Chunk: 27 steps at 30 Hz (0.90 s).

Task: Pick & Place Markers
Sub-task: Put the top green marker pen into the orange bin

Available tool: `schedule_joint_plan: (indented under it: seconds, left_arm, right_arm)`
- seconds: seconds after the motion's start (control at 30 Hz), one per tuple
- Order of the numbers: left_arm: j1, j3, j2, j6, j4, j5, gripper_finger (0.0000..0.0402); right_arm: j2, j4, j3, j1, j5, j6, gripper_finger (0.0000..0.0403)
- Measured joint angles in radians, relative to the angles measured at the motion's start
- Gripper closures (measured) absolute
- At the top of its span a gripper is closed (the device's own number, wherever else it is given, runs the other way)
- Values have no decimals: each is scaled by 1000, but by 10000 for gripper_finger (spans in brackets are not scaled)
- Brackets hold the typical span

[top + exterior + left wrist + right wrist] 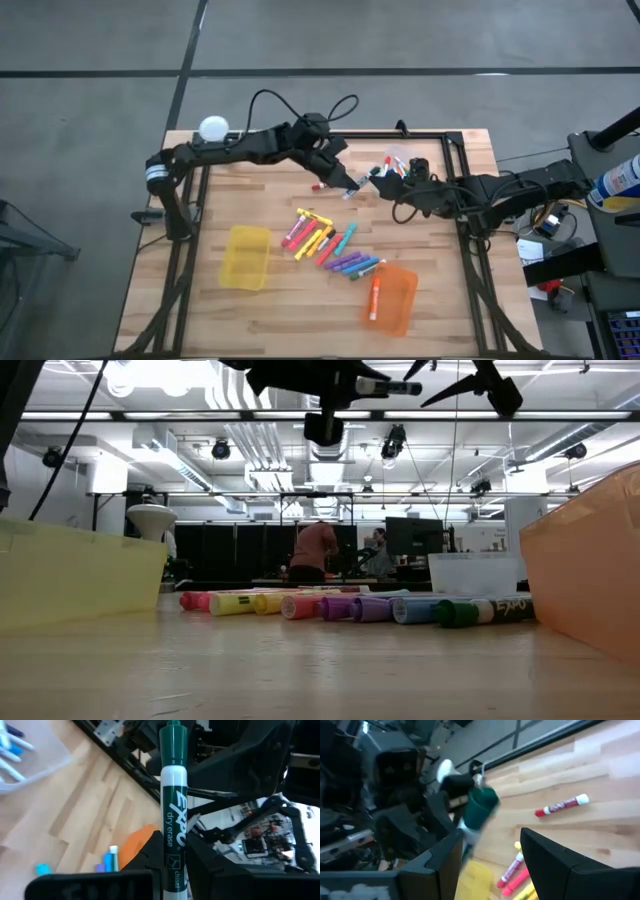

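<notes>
My left gripper point(350, 184) is above the table's far middle, shut on a white dry-erase marker point(173, 795) with a green cap. The marker lies about level in the low view point(392, 387) and points at my right gripper point(380, 180). That gripper is open. In the right wrist view its fingers point(487, 840) stand on either side of the green cap point(481, 806), apart from it. Several more markers point(330, 245) lie flat in a loose heap at the table's middle. One red marker point(562, 805) lies alone farther back. My left gripper pinches the marker's white barrel point(173, 862) between its two fingers, at the end away from the cap. The marker runs on along the fingers, and its capped end point(173, 735) sticks out far past the fingertips. It is lifted clear of the table, about level.
A yellow bin point(247, 257) sits near the table's left front. An orange bin point(397, 305) at the right front holds one marker point(375, 295). A clear bin point(400, 158) with a few markers stands at the far edge, behind the grippers. People show in the room beyond point(315, 550).
</notes>
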Motion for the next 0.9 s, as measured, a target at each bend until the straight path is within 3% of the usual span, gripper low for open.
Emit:
schedule_joint_plan:
  seconds: [0.37,0.63,0.7,0.9]
  left_arm:
    - [-30,0,0,-29,42,-1,358]
    - [-30,0,0,-19,43,-10,355]
    - [-32,0,0,-14,46,-22,345]
    - [-29,0,0,-8,43,-36,281]
  right_arm:
    - [1,66,0,-16,-14,-80,221]
    - [1,115,-1,-16,-35,-126,317]
    - [1,135,0,-16,-44,-145,344]
    - [1,123,-2,-15,-48,-176,346]
